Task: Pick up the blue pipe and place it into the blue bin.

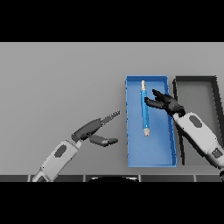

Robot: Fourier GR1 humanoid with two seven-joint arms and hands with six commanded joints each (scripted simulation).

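A plain grey table (57,78) is filling most of the head view, smooth and unmarked, with no walls or other room features showing beyond it.

Toward the right side, a shallow blue bin (151,157) is sitting flat on the table, its long sides running away from the robot. The blue pipe (144,111) is lying inside this bin, on its floor, in the left half, stretched lengthwise along the bin with a pale tip at its near end. Just beside the blue bin, on its right, a dark bin (197,94) with a grey floor is sitting parallel to it; the two rims are close together, and I cannot tell whether they are touching.

The right hand (165,103) is reaching in from the lower right, its white and grey forearm crossing over the gap between the two bins. The hand is hovering over the blue bin, just right of the pipe, with its fingers loosely spread and released, grasping nothing.

The left hand (94,129) is showing over bare table to the left of the blue bin, well apart from the pipe, its fingers stretched out straight toward the bin and its thumb held apart below them, holding nothing.
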